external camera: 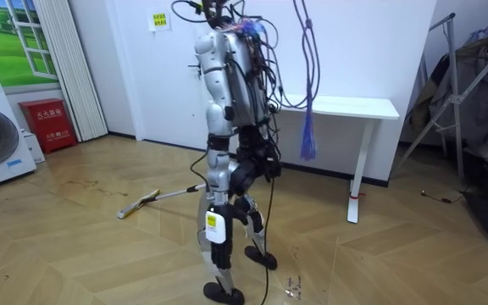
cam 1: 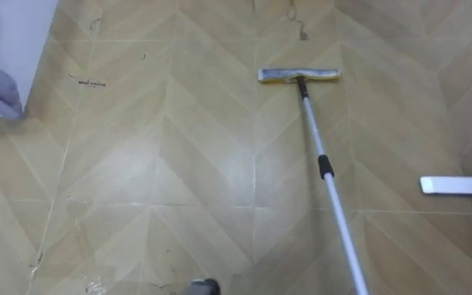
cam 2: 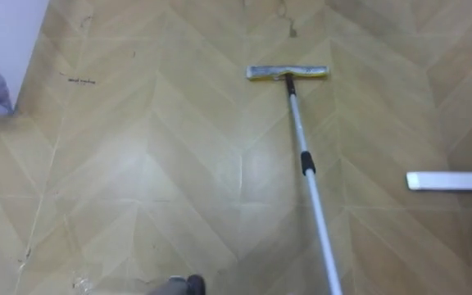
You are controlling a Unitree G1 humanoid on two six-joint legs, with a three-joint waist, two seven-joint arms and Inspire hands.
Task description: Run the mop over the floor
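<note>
While the robot stands near the white table (external camera: 354, 108), I see the mop (cam 1: 321, 156) ahead, head flat on the wood floor (cam 1: 179, 164), pole slanting back toward its right. I cannot tell how the left hand or right hand is set.

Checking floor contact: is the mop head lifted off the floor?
No, the mop head lies flat on the wooden floor at the end of its pole.
</note>
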